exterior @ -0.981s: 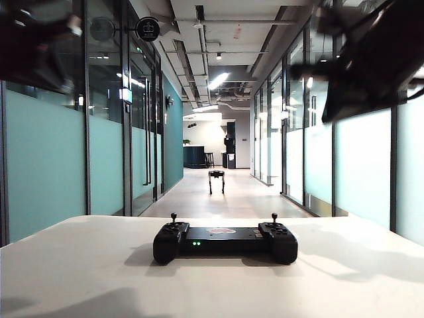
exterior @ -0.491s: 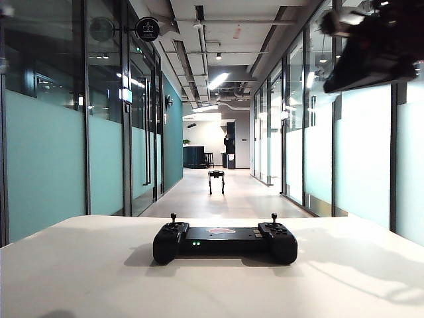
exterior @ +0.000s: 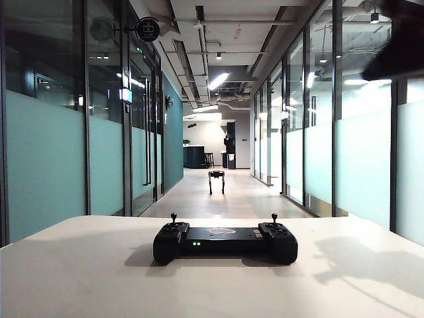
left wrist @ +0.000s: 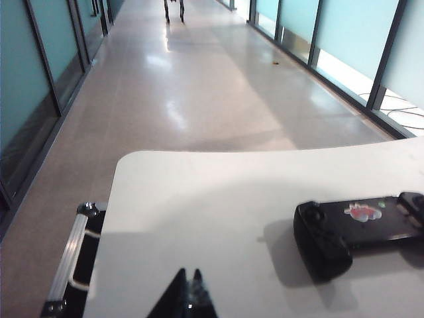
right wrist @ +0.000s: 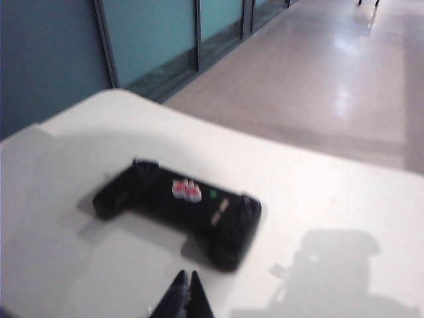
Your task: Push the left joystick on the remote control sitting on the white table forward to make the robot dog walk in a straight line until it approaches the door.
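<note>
The remote [exterior: 225, 242] lies mid-table [exterior: 79, 278], untouched; the dog [exterior: 216, 181] is small and far down the corridor. Left gripper [left wrist: 189, 286] and right gripper [right wrist: 185, 286] hover above the table, tips pressed together, mostly cut off; the right wrist view is blurred.

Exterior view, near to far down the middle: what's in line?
Large matte white table → wide black gamepad-style remote control with its two thin thumbsticks → glossy corridor floor → small black four-legged robot dog → dark counter at the far end.

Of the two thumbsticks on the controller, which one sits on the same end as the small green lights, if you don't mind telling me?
The left joystick, at the left end of the remote control in the exterior view; the green lights glow just below and right of it.
</note>
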